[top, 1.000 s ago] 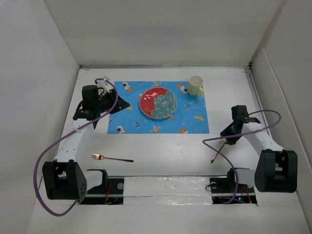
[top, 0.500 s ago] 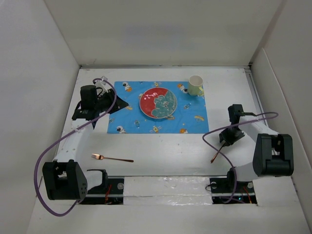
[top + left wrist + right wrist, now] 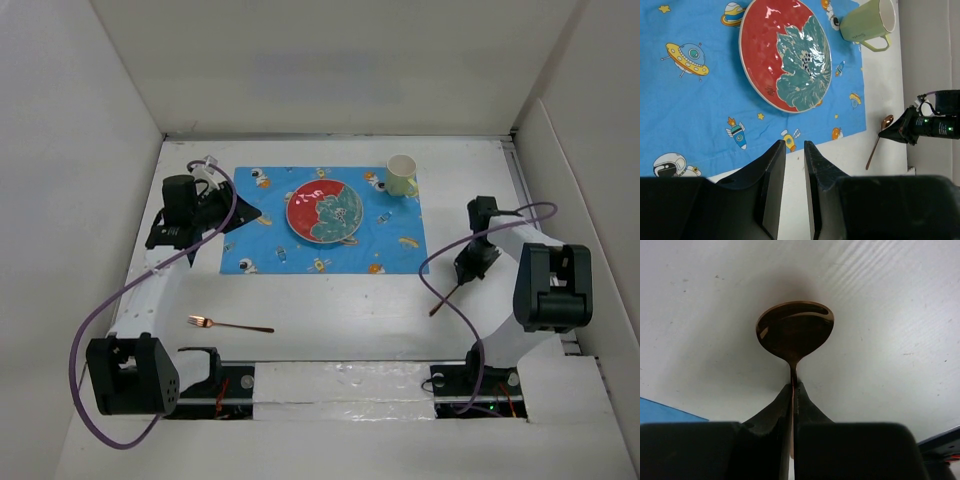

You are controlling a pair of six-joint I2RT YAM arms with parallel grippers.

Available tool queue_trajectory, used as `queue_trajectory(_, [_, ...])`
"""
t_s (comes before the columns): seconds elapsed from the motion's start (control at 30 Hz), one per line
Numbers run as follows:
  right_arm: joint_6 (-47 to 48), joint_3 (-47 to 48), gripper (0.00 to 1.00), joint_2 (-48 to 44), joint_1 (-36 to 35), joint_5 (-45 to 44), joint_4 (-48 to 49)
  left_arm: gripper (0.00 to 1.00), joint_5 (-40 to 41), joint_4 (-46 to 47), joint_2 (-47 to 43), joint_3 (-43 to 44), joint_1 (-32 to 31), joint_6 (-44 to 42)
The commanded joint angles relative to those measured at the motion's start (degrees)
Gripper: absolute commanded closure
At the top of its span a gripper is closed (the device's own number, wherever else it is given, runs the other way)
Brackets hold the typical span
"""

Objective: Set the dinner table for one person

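**One spoon pinched, one fork waiting**

One rigid white counter (image 3: 340, 300) spreads out from the arm bases to the far wall of the enclosure. It is fixed, flat and matte, so it is something to set things on rather than take hold of, and thin cutlery will lie flush against it. A blue mat (image 3: 300, 250) sits toward the far side, carrying a red and green plate (image 3: 323, 210) and, at its far right corner, a pale green mug (image 3: 402, 175).

The right tool (image 3: 794, 387) is pressed together on the neck of a copper spoon (image 3: 795, 327), just behind the bowl. The handle trails toward the near edge, over bare counter just right of the mat. I cannot tell whether the bowl touches the surface. The spoon looks light, stiff and polished, so it is likely slippery. A grip this close to the bowl leaves the long handle free to swing.

The left tool (image 3: 792, 150) hovers over the mat's left edge, its fingers slightly spread and holding nothing. A fork (image 3: 230, 324) lies flat near the left arm, well apart from the mat. Its thin handle would probably want a pinch at mid-length.
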State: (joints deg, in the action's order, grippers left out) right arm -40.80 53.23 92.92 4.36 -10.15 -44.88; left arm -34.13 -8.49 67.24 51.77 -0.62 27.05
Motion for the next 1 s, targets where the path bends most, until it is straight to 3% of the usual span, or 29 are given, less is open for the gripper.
queue_trajectory(0.0, [4.32,-1.73,1.0,5.87,-1.72,-4.35,12.18,0.81,1.25,-0.38,-2.9,-0.96,0.36,-1.03])
queue_trajectory(0.33, [10.73,5.65,1.0,-7.65,-11.2,-8.83,7.45,0.81,3.02,-1.53,-3.79,-1.85,0.36,-1.21])
queue_trajectory(0.53, [12.23,10.92,1.0,-10.31,-18.85,-7.34,2.96,0.82,2.93,-1.44,-3.43,-0.97,0.36,-0.33])
queue_trajectory(0.63, [12.32,15.83,1.0,-8.03,-24.12,-5.23,1.73,0.82,3.54,-1.62,-3.44,-0.53,0.36,-0.42])
queue_trajectory(0.8, [14.77,28.74,1.0,4.33,-31.41,-4.7,1.03,0.82,3.54,-2.23,-3.26,0.35,0.36,-0.15])
queue_trajectory(0.97, [19.69,46.65,1.0,18.06,-32.75,-3.39,-1.25,0.82,4.25,-4.07,-4.4,1.14,0.36,-0.59])
